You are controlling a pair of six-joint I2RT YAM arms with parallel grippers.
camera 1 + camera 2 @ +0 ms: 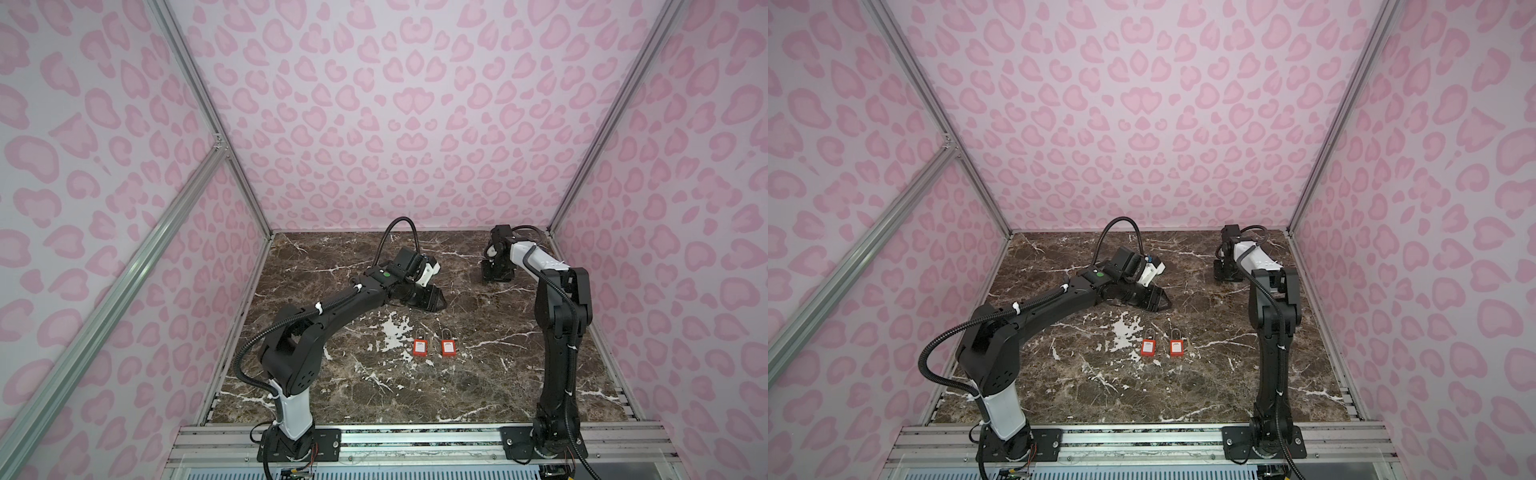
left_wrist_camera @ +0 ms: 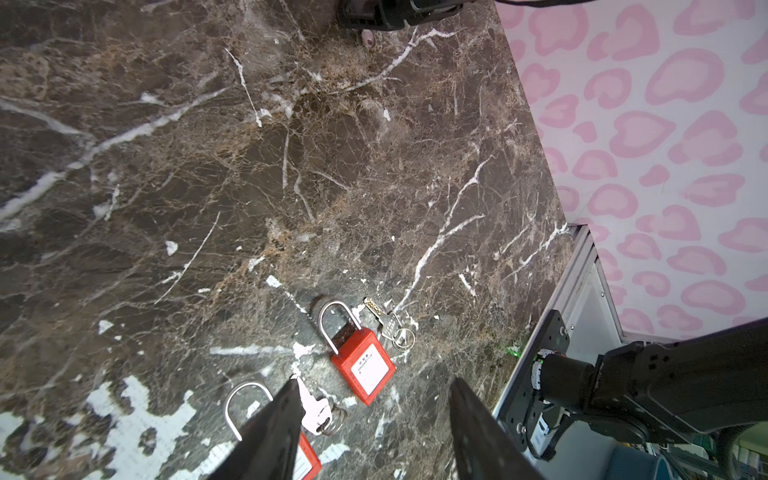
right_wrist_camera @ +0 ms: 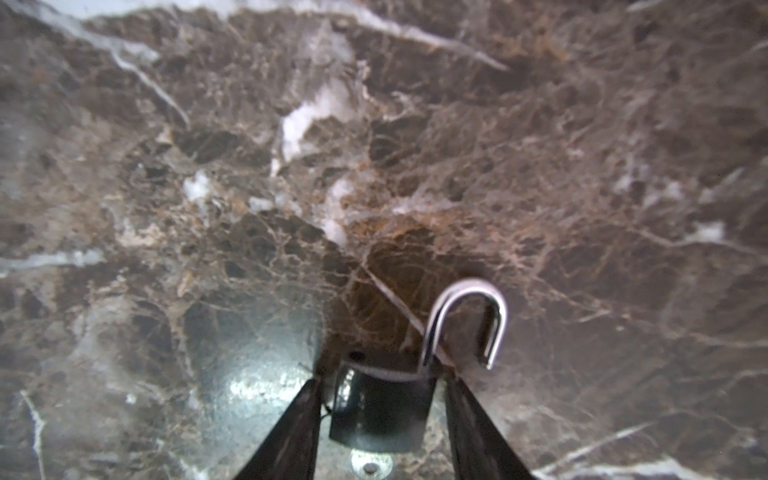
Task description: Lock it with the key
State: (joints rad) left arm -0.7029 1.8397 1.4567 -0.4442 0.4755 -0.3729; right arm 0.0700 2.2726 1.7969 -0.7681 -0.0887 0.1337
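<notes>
Two red padlocks [image 1: 420, 348] [image 1: 447, 348] lie side by side mid-table in both top views [image 1: 1147, 347] [image 1: 1177, 348], shackles pointing to the back. In the left wrist view the farther one [image 2: 365, 365] has a key [image 2: 388, 324] beside it. Another key [image 2: 313, 409] lies by the nearer lock [image 2: 307, 459], half hidden by a finger. My left gripper [image 2: 374, 382] hovers open behind them [image 1: 436, 300]. At the back right, my right gripper [image 1: 496, 276] [image 3: 383, 380] is part open around a dark padlock [image 3: 382, 411], its shackle [image 3: 498, 332] swung open. A silver disc [image 3: 370, 465] shows below its body.
The dark marble table [image 1: 374, 395] has a worn white patch [image 1: 392, 332] left of the red locks. Pink patterned walls close in three sides. An aluminium rail [image 1: 415, 440] with both arm bases runs along the front edge. The right arm [image 2: 665, 386] crosses the left wrist view.
</notes>
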